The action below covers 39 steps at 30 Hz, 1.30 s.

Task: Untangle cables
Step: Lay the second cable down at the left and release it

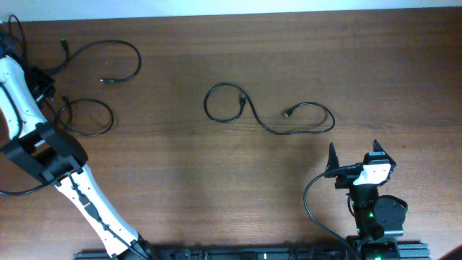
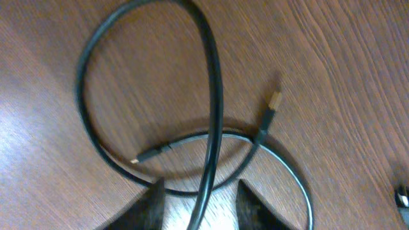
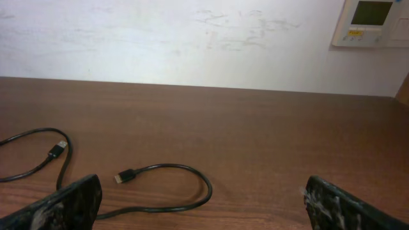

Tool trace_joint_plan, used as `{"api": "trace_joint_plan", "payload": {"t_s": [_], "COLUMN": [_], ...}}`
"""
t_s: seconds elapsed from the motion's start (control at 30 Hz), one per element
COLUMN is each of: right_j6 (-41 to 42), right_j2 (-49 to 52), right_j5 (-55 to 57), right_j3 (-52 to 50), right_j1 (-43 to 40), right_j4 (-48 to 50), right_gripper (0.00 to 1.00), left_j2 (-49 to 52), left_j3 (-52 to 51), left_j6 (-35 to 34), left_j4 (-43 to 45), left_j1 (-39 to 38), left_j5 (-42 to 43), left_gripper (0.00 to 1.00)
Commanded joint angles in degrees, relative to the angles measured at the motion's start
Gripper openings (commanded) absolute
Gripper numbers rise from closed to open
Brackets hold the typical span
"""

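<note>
Three thin black cables lie on the brown table. In the overhead view, one cable (image 1: 119, 61) curls at the far left and a second cable (image 1: 90, 119) loops just below it. A third cable (image 1: 289, 123) winds across the middle. My left gripper (image 1: 42, 85) hangs over the left pair. In the left wrist view it (image 2: 200, 184) is open, and a cable (image 2: 211, 96) runs between its fingers without touching them. That cable crosses a thinner one with a gold plug (image 2: 273, 99). My right gripper (image 1: 354, 153) is open and holds nothing. In its wrist view the middle cable's plug (image 3: 124, 174) lies ahead.
The left arm (image 1: 86, 195) slants from the front edge up the table's left side. Thicker black robot wires (image 1: 14, 36) bunch at the far left edge. The right arm's base (image 1: 375, 213) sits at the front right. Beyond the table's far edge is a white wall with a thermostat panel (image 3: 370, 22).
</note>
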Motion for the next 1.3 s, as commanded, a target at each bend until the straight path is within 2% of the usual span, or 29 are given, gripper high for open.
{"api": "trace_joint_plan", "payload": {"t_s": [0.0,0.1,0.13,0.2,0.33,0.4,0.5,0.53,0.57,0.63,0.7,0.77,0.83,0.97,1.07,1.13,1.23,1.27], "right_j6": [-0.15,-0.15,-0.15,-0.15,-0.17,-0.15,-0.15,-0.15,-0.15,-0.15,-0.15,-0.15,-0.15,-0.15,-0.15,-0.15,-0.15,-0.15], "right_j2": [-0.42,-0.42,-0.42,-0.42,-0.42,-0.42,-0.44,-0.44,-0.42,-0.44,-0.44,-0.42,-0.42,-0.42,-0.42,-0.44,-0.44,-0.44], "right_j5": [0.31,0.28,0.28,0.31,0.28,0.28,0.31,0.31,0.31,0.28,0.31,0.31,0.28,0.31,0.28,0.31,0.31,0.31], "right_j3": [-0.42,-0.42,-0.42,-0.42,-0.42,-0.42,-0.42,-0.42,-0.42,-0.42,-0.42,-0.42,-0.42,-0.42,-0.42,-0.42,-0.42,-0.42], "right_j1": [-0.20,-0.22,-0.20,-0.22,-0.22,-0.22,-0.22,-0.22,-0.22,-0.22,-0.22,-0.22,-0.22,-0.22,-0.22,-0.22,-0.22,-0.22], "right_j4": [-0.20,-0.20,-0.20,-0.20,-0.20,-0.20,-0.20,-0.20,-0.20,-0.20,-0.20,-0.20,-0.20,-0.20,-0.20,-0.20,-0.20,-0.20], "right_gripper": [0.98,0.98,0.98,0.98,0.98,0.98,0.98,0.98,0.98,0.98,0.98,0.98,0.98,0.98,0.98,0.98,0.98,0.98], "left_j2": [0.87,0.85,0.85,0.85,2.75,4.81,6.47,6.47,6.47,6.47,6.47,6.47,6.47,7.65,9.68,10.69,10.62,10.60], "left_j3": [0.98,5.38,7.76,12.39,11.74,11.72,6.86,5.20,4.22,3.52,3.52,3.52,3.52,3.52,3.52,3.52,4.79,5.86], "left_j6": [0.76,0.74,0.72,0.74,0.72,0.72,3.23,3.28,3.28,3.30,3.30,3.28,3.28,3.28,3.32,3.43,4.59,4.61], "left_j4": [0.39,-0.70,-1.29,-3.52,-9.66,-12.92,-12.83,-12.39,-12.20,-11.82,-11.32,-10.01,-8.26,-2.45,1.84,4.85,5.90,5.44], "left_j1": [1.16,1.16,1.16,1.16,0.98,0.98,0.98,0.98,1.03,1.38,1.53,1.53,1.53,1.70,2.12,2.49,2.75,2.84], "left_j5": [-3.02,-3.02,-2.95,2.16,3.93,3.93,7.93,7.78,7.78,7.78,7.78,6.25,2.64,-4.59,-4.79,-4.74,-4.74,-4.76], "left_gripper": [0.53,0.65,0.65,0.54,0.64,0.65,0.70,0.68,0.65,0.49,0.31,0.08,0.00,0.00,0.02,0.13,0.24,0.41]}}
